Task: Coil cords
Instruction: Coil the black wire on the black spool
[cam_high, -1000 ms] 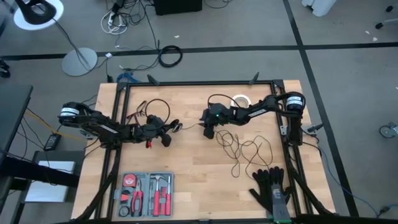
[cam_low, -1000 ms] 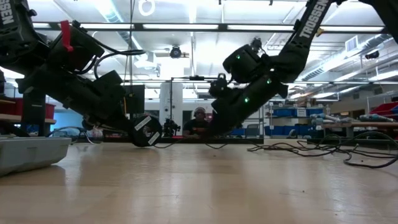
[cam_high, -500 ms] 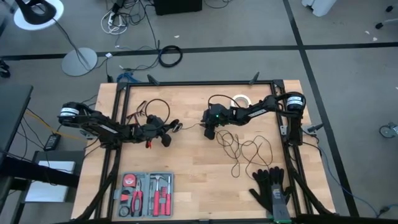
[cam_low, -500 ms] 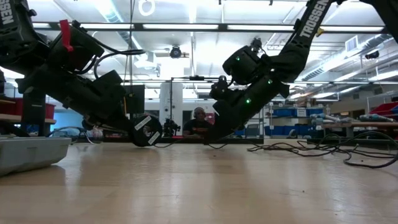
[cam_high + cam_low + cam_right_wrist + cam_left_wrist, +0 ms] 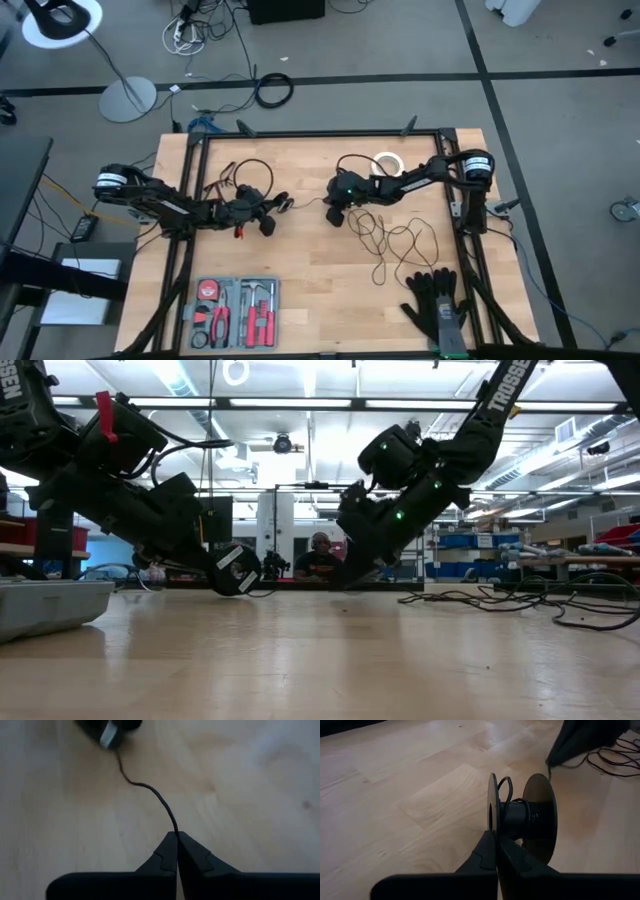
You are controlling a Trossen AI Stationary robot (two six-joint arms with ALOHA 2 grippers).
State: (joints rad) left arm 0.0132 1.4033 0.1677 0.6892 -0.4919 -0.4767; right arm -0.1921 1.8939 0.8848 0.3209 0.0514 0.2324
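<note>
A white tape ring (image 5: 387,161), black gloves (image 5: 434,305) and a tool tray (image 5: 235,313) lie apart.

I see the thin black cord (image 5: 395,240) sprawled in loose loops right of centre, one strand running left to what looks like a small black spool (image 5: 520,815).

Pale, smooth wooden table (image 5: 310,290); thin matt black cord (image 5: 150,792); dark, slightly glossy plastic-looking spool (image 5: 522,815).

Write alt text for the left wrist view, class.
The left gripper is shut on the rim of a small black spool wound with thin black cord, above the wooden table. More cord loops lie beyond.
</note>
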